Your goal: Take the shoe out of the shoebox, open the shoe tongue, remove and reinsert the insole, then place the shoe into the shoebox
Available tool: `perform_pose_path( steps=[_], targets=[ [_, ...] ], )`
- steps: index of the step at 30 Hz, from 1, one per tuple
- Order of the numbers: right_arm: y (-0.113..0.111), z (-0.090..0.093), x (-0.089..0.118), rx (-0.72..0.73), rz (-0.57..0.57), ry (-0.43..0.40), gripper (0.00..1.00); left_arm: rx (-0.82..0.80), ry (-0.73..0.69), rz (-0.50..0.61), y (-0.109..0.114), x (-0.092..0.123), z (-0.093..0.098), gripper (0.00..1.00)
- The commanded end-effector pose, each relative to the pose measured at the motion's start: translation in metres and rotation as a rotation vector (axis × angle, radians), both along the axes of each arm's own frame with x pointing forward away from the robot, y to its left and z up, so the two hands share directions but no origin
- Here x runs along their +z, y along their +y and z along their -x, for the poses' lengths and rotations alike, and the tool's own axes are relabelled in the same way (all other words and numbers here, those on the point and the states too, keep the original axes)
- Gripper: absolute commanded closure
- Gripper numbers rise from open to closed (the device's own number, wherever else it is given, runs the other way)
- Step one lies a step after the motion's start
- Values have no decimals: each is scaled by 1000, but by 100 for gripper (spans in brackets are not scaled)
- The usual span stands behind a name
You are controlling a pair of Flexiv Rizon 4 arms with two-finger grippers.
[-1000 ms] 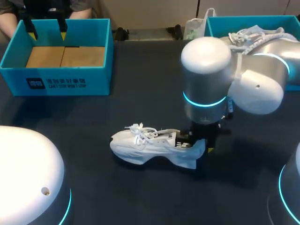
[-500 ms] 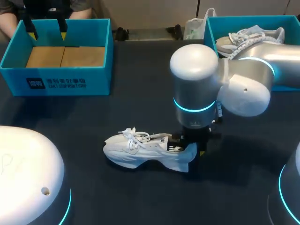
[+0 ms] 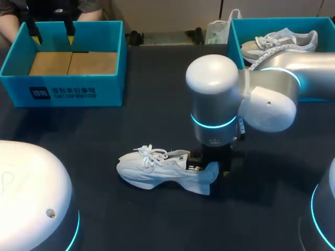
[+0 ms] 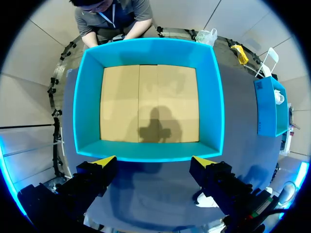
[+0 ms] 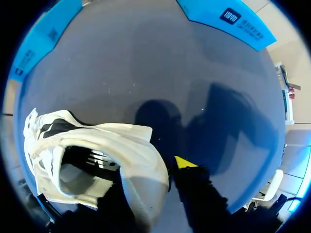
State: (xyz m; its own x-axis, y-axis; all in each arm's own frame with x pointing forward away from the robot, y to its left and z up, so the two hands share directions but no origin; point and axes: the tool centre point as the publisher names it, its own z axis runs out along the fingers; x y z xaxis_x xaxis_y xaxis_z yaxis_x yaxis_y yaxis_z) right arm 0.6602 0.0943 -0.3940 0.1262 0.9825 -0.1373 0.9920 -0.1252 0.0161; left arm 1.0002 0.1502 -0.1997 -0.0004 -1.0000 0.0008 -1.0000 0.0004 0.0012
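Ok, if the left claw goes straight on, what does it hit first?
Probably the cardboard floor of the empty shoebox; the open left claw hangs near one wall, so it could clip that instead.

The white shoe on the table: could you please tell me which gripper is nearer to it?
Right. The right gripper is opening around the white shoe's heel; the left gripper hangs open over the empty shoebox, well away.

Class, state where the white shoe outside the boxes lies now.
In the head view, the white shoe lies central on the table, heel between the right gripper's opening fingers.
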Motion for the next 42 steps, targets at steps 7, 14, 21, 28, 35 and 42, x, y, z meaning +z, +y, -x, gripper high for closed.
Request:
perform_pose_path(
  steps=[7, 14, 21, 28, 35, 42],
  targets=[
    [-1, 0, 13, -2, -46, -1, 0, 0, 0, 0, 0, 0, 0, 0],
    [-7, -5, 43, 0, -142, 38, 0, 0, 0, 0, 0, 0, 0, 0],
    [-30, -9, 71, 47, -286, 34, 0, 0, 0, 0, 0, 0, 0, 0],
    [-56, -16, 94, 107, -362, 121, 0, 0, 0, 0, 0, 0, 0, 0],
    [-56, -16, 94, 107, -362, 121, 0, 0, 0, 0, 0, 0, 0, 0],
    [-78, -11, 97, 220, -499, -28, 0, 0, 0, 0, 0, 0, 0, 0]
  ],
)
